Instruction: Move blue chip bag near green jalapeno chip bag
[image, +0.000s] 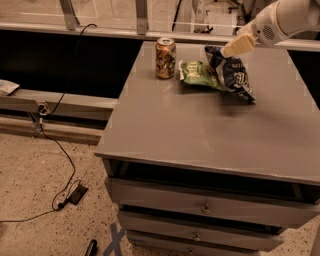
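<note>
The gripper (231, 48) had released the top of the blue chip bag (234, 75), which lay below it touching the green jalapeno chip bag (197, 74); placement seemed nearly done

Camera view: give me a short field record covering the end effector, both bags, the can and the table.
end effector: at the blue bag's top edge, above the table's far side
blue bag: crumpled, lower end on the table, against the green bag
green bag: lying flat between can and blue bag
can: upright, beside the green bag
table: grey, drawers below
</note>
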